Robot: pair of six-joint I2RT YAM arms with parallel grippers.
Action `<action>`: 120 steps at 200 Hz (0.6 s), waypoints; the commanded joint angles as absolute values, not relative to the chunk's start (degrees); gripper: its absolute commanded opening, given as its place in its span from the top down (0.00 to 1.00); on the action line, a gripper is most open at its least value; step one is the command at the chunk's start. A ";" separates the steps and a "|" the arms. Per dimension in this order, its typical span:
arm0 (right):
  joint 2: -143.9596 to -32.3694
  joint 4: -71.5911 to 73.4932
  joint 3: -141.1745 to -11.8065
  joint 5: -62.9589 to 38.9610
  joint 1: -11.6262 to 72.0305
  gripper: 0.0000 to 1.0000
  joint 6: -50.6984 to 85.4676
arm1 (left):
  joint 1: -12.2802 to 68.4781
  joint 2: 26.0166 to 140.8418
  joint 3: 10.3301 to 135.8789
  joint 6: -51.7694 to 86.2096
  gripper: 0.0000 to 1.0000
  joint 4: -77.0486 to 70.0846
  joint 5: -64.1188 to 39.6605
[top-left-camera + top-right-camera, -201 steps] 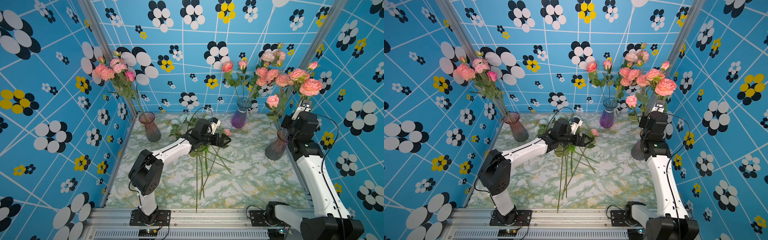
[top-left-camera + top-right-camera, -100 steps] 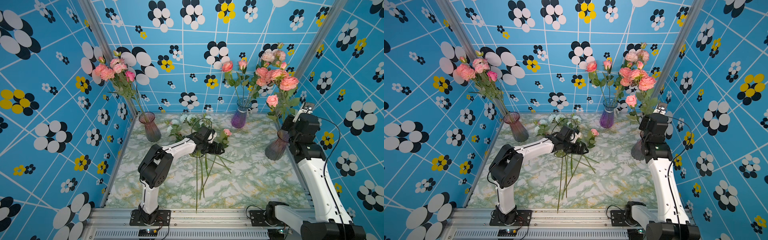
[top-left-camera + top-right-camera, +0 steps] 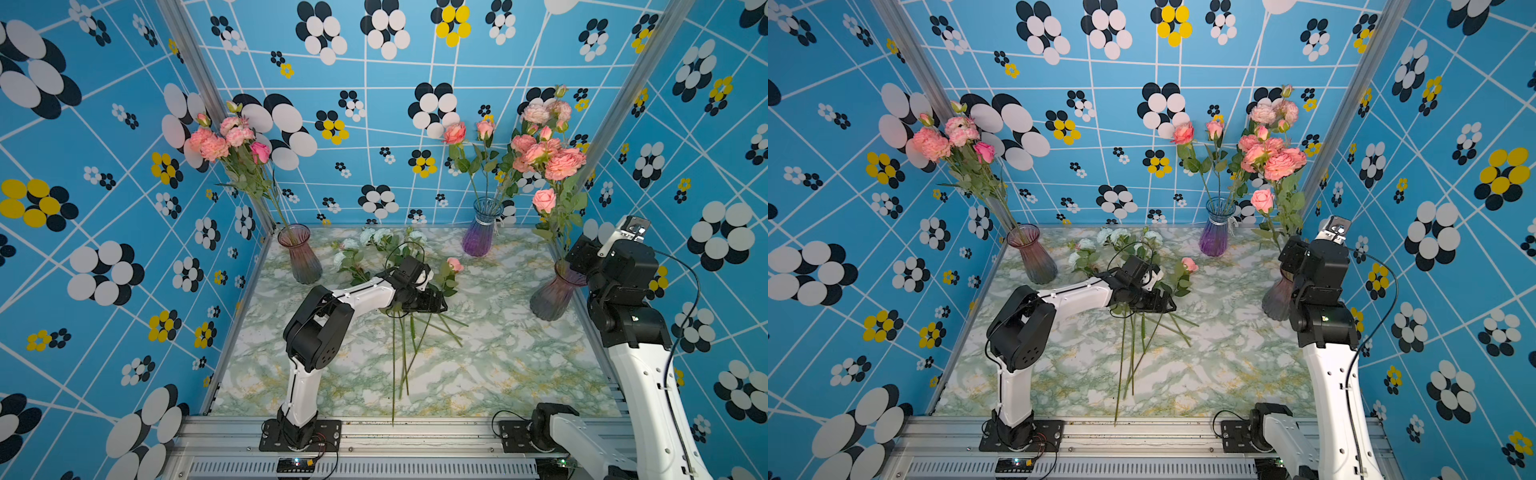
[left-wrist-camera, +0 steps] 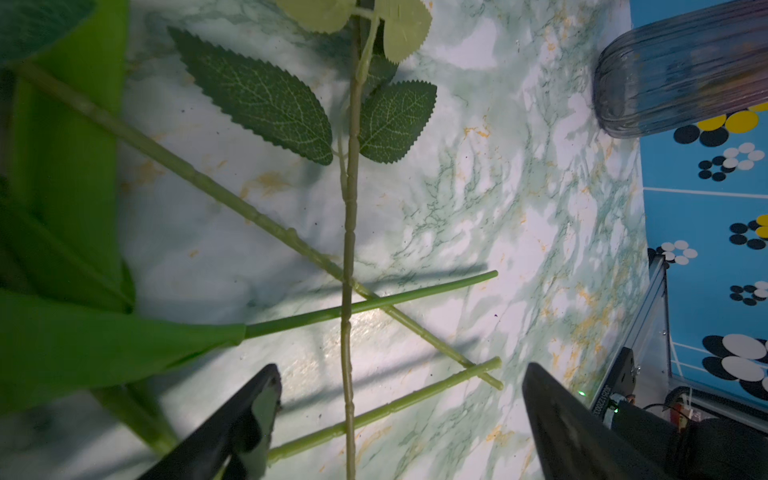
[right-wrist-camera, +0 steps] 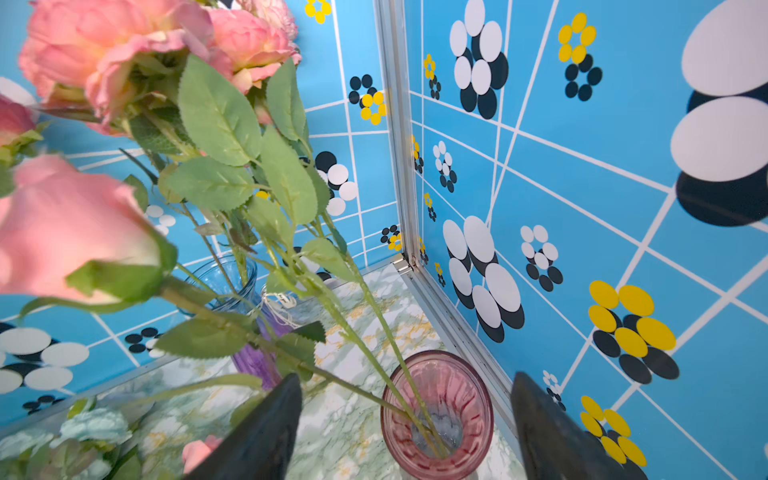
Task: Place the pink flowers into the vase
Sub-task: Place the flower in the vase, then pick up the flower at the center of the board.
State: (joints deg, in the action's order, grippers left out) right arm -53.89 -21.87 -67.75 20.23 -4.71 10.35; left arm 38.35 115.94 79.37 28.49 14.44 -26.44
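My right gripper (image 5: pixel 405 380) has just let go. Its jaws stand wide apart, and the pink flowers (image 5: pixel 124 54) it carried now stand with their stems in the vase (image 5: pixel 440 355) directly below it. My left gripper (image 4: pixel 399 370), also released, has come down over the stems (image 4: pixel 348 249) on the bench (image 3: pixel 498 365), with one stem between its jaws. I judge that one goes next. The only writing is a sticker (image 4: pixel 598 405), too small to read.

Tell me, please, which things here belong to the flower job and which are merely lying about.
For the job: pink flowers, loose pink rose, corner vase, purple vase, side vase.
Lying about: pale blue-white flowers on the table.
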 commanded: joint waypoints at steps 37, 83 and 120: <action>-49.57 -25.67 -59.67 8.61 -3.75 0.02 18.59 | 38.56 120.47 83.12 27.16 0.35 15.03 -26.90; -49.32 -25.71 -56.83 8.26 -0.09 0.01 19.07 | 38.59 122.94 84.87 27.47 0.56 14.99 -26.98; -51.83 -24.81 -56.43 8.11 2.31 0.02 19.38 | 38.58 123.73 85.69 27.64 0.75 15.20 -26.90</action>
State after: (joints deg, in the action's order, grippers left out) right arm -50.48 -25.54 -56.88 9.19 0.93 18.31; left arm 38.35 121.91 83.74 28.08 14.90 -26.55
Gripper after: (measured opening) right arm 0.982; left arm 0.297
